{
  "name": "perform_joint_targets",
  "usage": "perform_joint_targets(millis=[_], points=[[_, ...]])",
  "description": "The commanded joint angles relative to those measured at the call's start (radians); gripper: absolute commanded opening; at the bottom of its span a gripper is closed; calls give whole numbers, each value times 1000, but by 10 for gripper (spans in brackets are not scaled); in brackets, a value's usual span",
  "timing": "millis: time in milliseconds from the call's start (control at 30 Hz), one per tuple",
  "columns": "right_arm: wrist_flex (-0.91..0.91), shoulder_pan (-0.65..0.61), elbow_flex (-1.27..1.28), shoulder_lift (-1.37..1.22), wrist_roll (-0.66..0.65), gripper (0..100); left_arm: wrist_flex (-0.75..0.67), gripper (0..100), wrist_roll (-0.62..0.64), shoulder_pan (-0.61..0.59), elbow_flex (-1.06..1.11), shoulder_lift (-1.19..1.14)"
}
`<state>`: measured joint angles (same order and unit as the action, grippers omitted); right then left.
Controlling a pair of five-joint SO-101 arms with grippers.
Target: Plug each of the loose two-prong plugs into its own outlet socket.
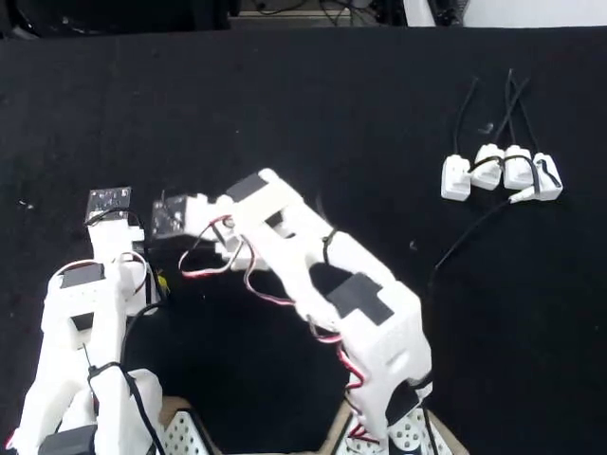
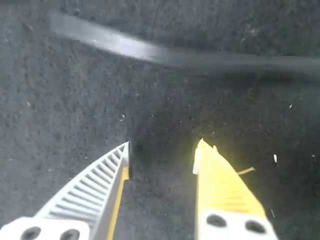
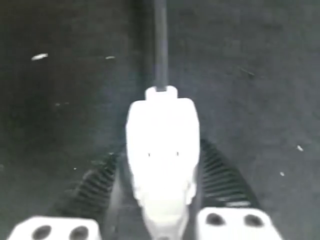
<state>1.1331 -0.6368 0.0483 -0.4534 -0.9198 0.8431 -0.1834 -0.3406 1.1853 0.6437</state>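
My right gripper [image 3: 161, 150] is shut on a white two-prong plug [image 3: 161, 135], whose black cord [image 3: 160, 45] runs straight away over the black cloth. In the high view this right gripper [image 1: 173, 216] sits at the left of the table, close beside my left gripper [image 1: 109, 204]. My left gripper [image 2: 162, 150] is open just above the cloth with nothing between its fingers, and a blurred cord [image 2: 175, 55] crosses ahead of it. A row of white outlet sockets [image 1: 503, 171] lies at the far right, with black cords leading off behind them.
A white plug end [image 1: 522, 196] lies just in front of the sockets, its black cord [image 1: 465, 237] trailing toward the table's middle. The right arm's white body [image 1: 322, 275] stretches diagonally across the near centre. Black cloth covers the table.
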Motion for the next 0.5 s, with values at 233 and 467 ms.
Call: perform_joint_targets(millis=[233, 467], points=[[106, 250, -62, 203, 526, 11, -9, 213, -12, -8, -5, 21], [169, 434, 28, 366, 574, 11, -9, 213, -8, -8, -5, 21]])
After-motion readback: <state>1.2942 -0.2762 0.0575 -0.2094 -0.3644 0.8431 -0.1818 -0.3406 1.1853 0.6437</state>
